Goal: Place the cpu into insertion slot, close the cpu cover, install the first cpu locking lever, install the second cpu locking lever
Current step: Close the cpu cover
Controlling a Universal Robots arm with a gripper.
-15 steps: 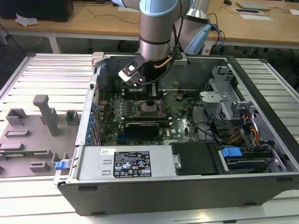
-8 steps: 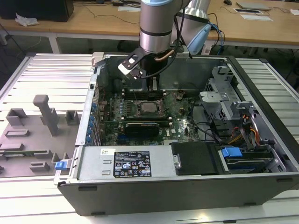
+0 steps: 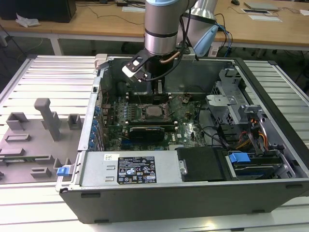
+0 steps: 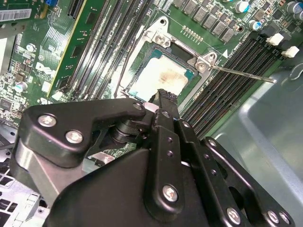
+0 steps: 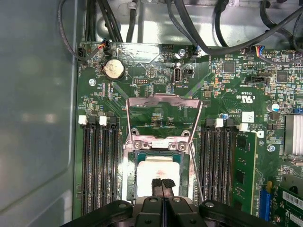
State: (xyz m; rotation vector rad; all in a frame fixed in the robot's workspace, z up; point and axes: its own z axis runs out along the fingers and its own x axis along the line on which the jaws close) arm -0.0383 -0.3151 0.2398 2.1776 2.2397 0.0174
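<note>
The grey and silver robot arm (image 3: 161, 24) reaches straight down into an open dark grey computer case (image 3: 193, 203), wrist vertical, with its black fingers (image 3: 158, 89) pointing at the board below. In the first wrist view the fingers (image 5: 162, 184) are pressed together tip to tip with only a seam between them, and nothing is held. Directly beneath the fingertips lies the small square cpu with its pale silvery top (image 5: 158, 170), seated flat inside the square dark insertion slot (image 5: 161, 156). Whether the tips touch the chip cannot be told. The second wrist view shows the same closed fingers (image 4: 164, 97) over the cpu (image 4: 158, 75). Just beyond the fingertips, the thin silvery cpu cover frame with its square window (image 5: 163, 99) stands swung up off the slot, hinged at its far edge. On either side of the fingers run long black memory slots (image 5: 99, 161), and a thin steel lever rod (image 4: 241, 73) angles out over one bank, unlatched. All of this sits on the green motherboard (image 5: 156, 85). The case rests on a ribbed silver metal bench (image 3: 48, 77), which also carries grey plastic fixture blocks (image 3: 43, 121) well apart from the fingers.
</note>
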